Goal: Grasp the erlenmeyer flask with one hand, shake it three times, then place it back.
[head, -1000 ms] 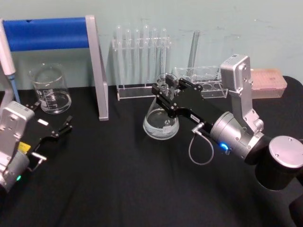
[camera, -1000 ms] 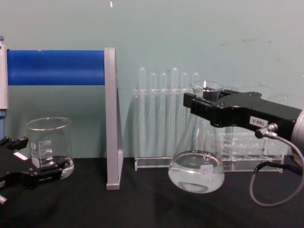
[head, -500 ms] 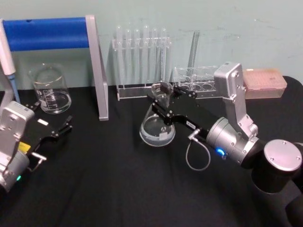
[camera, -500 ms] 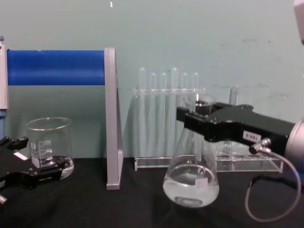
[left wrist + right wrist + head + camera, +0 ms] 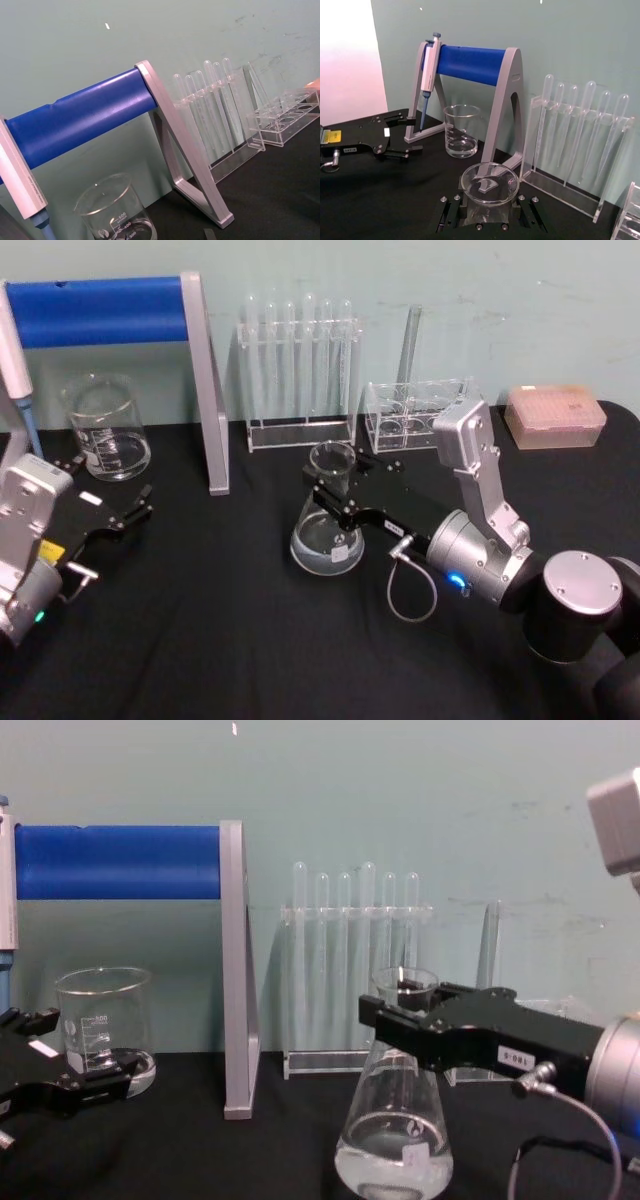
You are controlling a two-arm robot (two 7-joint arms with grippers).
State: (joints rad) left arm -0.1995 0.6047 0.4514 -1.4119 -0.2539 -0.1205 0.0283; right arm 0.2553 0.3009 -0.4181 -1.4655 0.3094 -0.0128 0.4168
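From the head: my right fingers [image 5: 345, 510] are clamped on the neck of the flask [image 5: 325, 532], which stands upright near the middle of the black surface [image 5: 210, 630] with clear liquid in its base. I cannot tell whether the base touches the surface. Behind it stands the tube rack [image 5: 300, 370], with a small rack [image 5: 415, 415] and a pink tip box [image 5: 555, 415] further right, all apart from the flask. The stand [image 5: 205, 390] with its blue bar is to the left, and the beaker [image 5: 105, 430] beyond it. My left fingers [image 5: 135, 512] rest spread apart near the beaker.

From the chest: the right fingers [image 5: 420, 1030] cross in front of the flask [image 5: 392, 1150] just below its rim, with a white label [image 5: 505, 1057] on them. The tube rack [image 5: 350, 970] is behind and the stand [image 5: 235, 970] to the left.

Left wrist: the beaker [image 5: 115, 210], stand [image 5: 185, 160] and tube rack [image 5: 210, 110] lie ahead.

Right wrist: the flask [image 5: 489, 182] mouth sits between the right fingers [image 5: 452, 210]. Beyond are the beaker [image 5: 462, 130], a pipette [image 5: 427, 70] hung on the stand [image 5: 507, 100], and the left fingers [image 5: 395, 150].
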